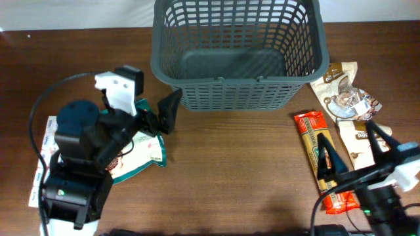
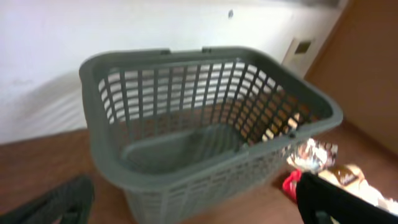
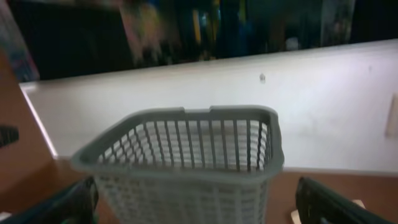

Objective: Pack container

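The large dark grey lattice basket (image 1: 237, 81) stands at the back middle of the table and is empty inside. It fills the left wrist view (image 2: 186, 55) and shows in the right wrist view (image 3: 275, 155). My left gripper (image 1: 161, 118) is open and empty, just left of the basket's front left corner; its fingers (image 2: 199, 211) spread wide. My right gripper (image 1: 356, 147) is open and empty, hovering over the packets at the front right; its fingers (image 3: 199, 208) are spread wide and point toward the basket.
A red-orange packet (image 1: 314, 137) and white-brown packets (image 1: 341, 85) (image 1: 362, 141) lie right of the basket. A green-white packet (image 1: 143, 156) lies under the left arm. A white-red packet (image 1: 41, 160) lies at the left edge. A pale wall (image 3: 186, 87) stands behind the basket.
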Tool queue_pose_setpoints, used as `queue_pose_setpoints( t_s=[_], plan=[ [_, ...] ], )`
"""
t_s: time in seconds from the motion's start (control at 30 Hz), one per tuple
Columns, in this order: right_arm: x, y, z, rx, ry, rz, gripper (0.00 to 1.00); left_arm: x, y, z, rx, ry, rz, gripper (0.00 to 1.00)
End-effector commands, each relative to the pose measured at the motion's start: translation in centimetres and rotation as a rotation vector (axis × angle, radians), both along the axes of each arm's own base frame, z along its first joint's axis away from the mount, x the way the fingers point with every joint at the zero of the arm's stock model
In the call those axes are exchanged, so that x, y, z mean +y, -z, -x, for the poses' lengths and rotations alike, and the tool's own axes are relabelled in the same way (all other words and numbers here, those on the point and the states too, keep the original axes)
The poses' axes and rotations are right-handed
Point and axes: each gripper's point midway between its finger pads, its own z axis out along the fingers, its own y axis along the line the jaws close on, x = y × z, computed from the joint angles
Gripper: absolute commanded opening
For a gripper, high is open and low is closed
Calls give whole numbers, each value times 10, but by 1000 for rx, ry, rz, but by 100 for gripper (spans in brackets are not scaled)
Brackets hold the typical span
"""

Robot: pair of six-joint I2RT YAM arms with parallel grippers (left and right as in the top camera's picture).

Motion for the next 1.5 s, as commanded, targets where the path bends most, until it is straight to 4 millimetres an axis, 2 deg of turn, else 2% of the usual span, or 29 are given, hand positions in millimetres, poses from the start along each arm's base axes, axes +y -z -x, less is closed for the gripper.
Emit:
queue_pose_setpoints(
  t_s=[0.0,0.2,0.4,0.47,0.63,0.77,0.93,1.07,1.27,1.47],
  plan=[
    [-7,-23,-5,70,41,-10,99,5,-15,-6,-17,-43,-57,99],
    [-26,-21,-16,214,153,40,99,19,2,-3,71,-111,-102,99],
    [-29,11,-17,344,167,54,99,20,17,4,124,-99,-144,99],
    [-37,20,-18,381,217,65,99,21,25,5,121,-75,-219,99],
    [-57,55,-25,561,326,116,99,38,55,0,232,-154,-298,99],
    [-71,74,-32,722,401,172,99,42,65,-5,271,-177,-323,99],
    [-101,66,-32,857,545,233,99,61,59,-7,265,-277,-372,99],
    [-132,49,-24,900,678,215,99,90,58,1,302,-408,-454,99],
    [-159,42,-16,884,786,59,99,131,90,25,491,-511,-540,99],
    [-167,43,-14,886,826,27,99,158,104,23,587,-641,-418,99]
  ],
)
